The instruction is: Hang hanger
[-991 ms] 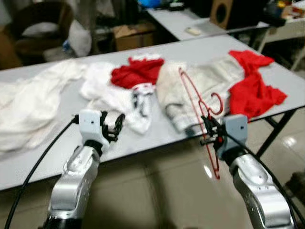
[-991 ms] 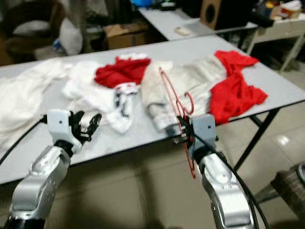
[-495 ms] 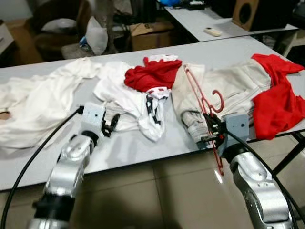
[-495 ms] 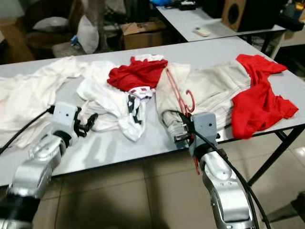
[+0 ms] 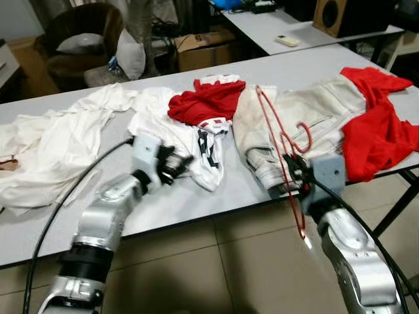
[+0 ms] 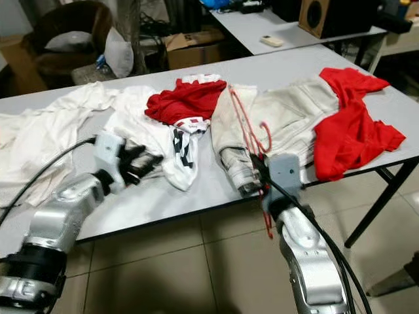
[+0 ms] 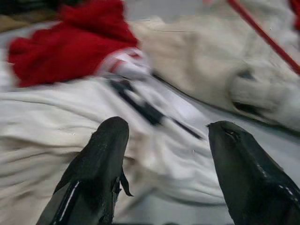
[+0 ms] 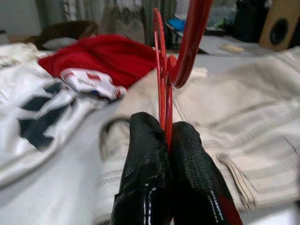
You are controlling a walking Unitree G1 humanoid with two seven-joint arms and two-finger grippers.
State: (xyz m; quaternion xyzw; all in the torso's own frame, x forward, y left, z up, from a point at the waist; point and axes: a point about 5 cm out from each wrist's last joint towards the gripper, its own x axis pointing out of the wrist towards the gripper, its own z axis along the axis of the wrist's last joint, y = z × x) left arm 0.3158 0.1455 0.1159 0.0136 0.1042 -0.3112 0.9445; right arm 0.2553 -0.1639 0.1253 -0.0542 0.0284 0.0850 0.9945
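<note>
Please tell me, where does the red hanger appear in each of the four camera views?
Left eye view: red hanger, right of centre, held by the right gripper.
Right eye view: near centre, over the table edge.
Left wrist view: a red bar in the upper right corner.
Right wrist view: top centre, rising from the shut jaws.
Shared landmark: the beige trousers beneath it.
</note>
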